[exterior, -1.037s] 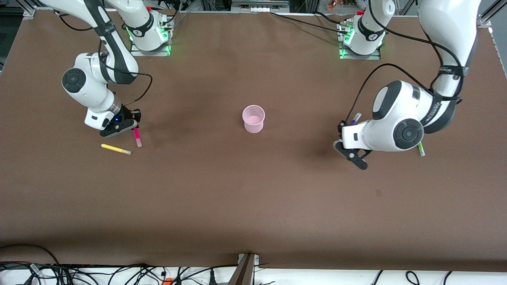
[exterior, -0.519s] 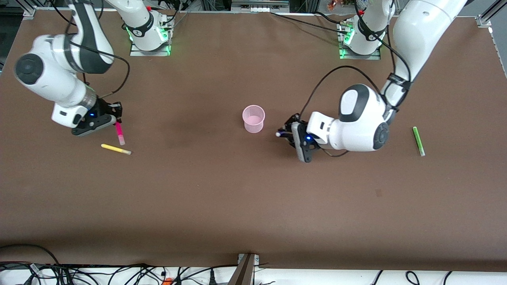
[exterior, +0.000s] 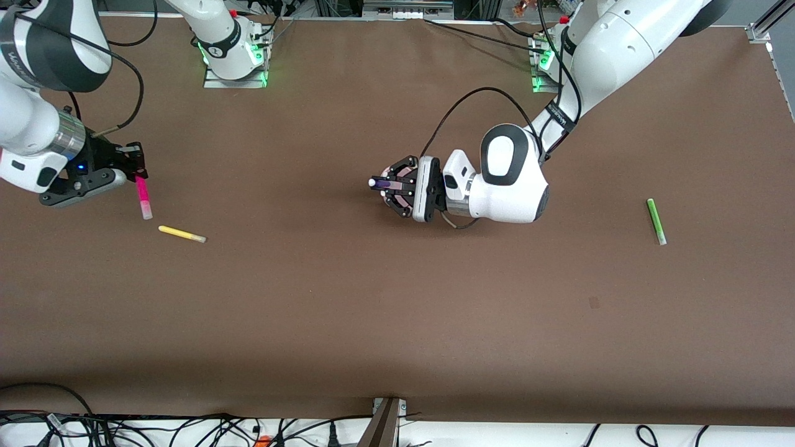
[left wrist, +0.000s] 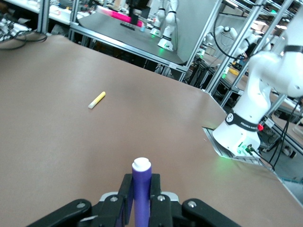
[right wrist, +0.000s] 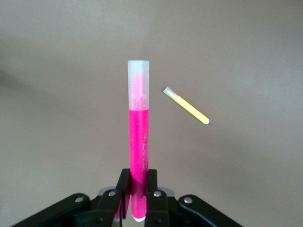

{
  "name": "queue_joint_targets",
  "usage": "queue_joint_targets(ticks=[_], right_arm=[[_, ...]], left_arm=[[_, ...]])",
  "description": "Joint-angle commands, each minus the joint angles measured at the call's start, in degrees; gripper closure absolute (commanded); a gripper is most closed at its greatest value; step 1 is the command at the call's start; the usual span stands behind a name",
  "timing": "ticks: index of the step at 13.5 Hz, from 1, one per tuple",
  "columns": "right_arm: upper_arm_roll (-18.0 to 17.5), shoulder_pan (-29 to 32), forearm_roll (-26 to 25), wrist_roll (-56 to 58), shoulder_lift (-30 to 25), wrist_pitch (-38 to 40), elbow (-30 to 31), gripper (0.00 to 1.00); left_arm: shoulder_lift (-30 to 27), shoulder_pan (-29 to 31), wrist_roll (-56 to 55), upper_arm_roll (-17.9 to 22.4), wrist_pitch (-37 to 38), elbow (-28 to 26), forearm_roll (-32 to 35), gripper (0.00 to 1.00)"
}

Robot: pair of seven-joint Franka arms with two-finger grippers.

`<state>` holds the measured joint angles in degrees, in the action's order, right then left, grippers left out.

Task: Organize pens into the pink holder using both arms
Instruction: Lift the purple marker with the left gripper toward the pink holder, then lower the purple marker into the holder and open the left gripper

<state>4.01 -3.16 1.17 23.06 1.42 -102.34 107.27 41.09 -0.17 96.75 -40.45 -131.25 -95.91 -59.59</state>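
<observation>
My left gripper [exterior: 386,184] is shut on the purple pen [exterior: 384,184] and holds it roughly upright over the pink holder [exterior: 402,175]. The gripper hides most of the holder; only bits of pink show between its parts. In the left wrist view the purple pen [left wrist: 141,187] stands between the fingers of the left gripper [left wrist: 141,201]. My right gripper [exterior: 138,176] is shut on the magenta pen [exterior: 143,198], held roughly level above the table near the yellow pen [exterior: 181,234]. The right wrist view shows the magenta pen [right wrist: 138,142] in the right gripper [right wrist: 138,189]. The green pen [exterior: 654,221] lies toward the left arm's end.
The yellow pen also shows lying on the brown table in the left wrist view [left wrist: 96,100] and in the right wrist view [right wrist: 186,105]. The two arm bases stand along the table edge farthest from the front camera. Cables lie along the edge nearest that camera.
My left arm has swung the purple pen from beside the green pen to over the pink holder. My right arm has lifted the magenta pen and carried it toward its own end of the table.
</observation>
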Motion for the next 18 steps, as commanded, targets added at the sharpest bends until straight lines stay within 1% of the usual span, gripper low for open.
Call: queue_joint_targets(ticks=[1,4,6,9,10,12,14,15,16,17,18], right_arm=[[0.12,0.09,-0.37,0.23,0.60,3.63,-4.43,1.00],[-0.14,0.00,-0.81,0.15,0.78,4.87,-5.14,1.00],[-0.58,-0.44,-0.81,0.15,0.78,4.96,-5.14,1.00],[-1.11,-0.61,-0.90,0.06,0.69,5.57,-5.58,1.00],[-1.11,-0.61,-0.90,0.06,0.69,5.66,-5.58,1.00],[-1.72,-0.96,-0.82,0.15,0.69,5.92,-5.93,1.00],[-4.52,-1.23,-0.81,-1.25,0.60,6.54,-6.63,1.00],[-6.45,-1.23,-0.81,-3.96,0.69,7.06,-7.24,1.00],[-8.56,-1.23,-0.81,-5.72,0.87,7.07,-7.60,1.00],[-10.32,-1.32,-0.81,-6.44,1.13,7.07,-8.12,1.00],[-11.90,-2.10,-0.90,-6.71,1.31,6.98,-8.39,1.00]], left_arm=[[0.13,-0.26,8.61,-0.68,-1.03,-2.25,-1.41,1.00],[0.21,-0.80,9.16,-0.33,-1.21,-2.79,-0.97,1.00],[0.04,-0.27,9.34,-0.24,-1.12,-4.36,-0.88,1.00],[0.13,0.08,9.77,-0.24,-0.94,-5.07,0.79,1.00],[-0.05,0.08,10.47,-0.24,-0.94,-4.90,0.79,0.01],[-0.58,0.78,10.04,-0.42,-0.33,-4.99,0.79,0.00],[-1.01,1.57,7.42,-0.42,2.55,-4.99,0.79,0.00],[-2.58,1.93,4.01,-0.16,4.92,-4.99,0.88,0.00],[-5.38,1.93,0.84,0.02,6.51,-5.07,2.27,0.00],[-7.93,2.02,-4.67,-0.07,7.14,-4.90,6.55,0.00],[-10.13,2.37,-14.21,0.02,11.32,-4.29,10.51,0.00]])
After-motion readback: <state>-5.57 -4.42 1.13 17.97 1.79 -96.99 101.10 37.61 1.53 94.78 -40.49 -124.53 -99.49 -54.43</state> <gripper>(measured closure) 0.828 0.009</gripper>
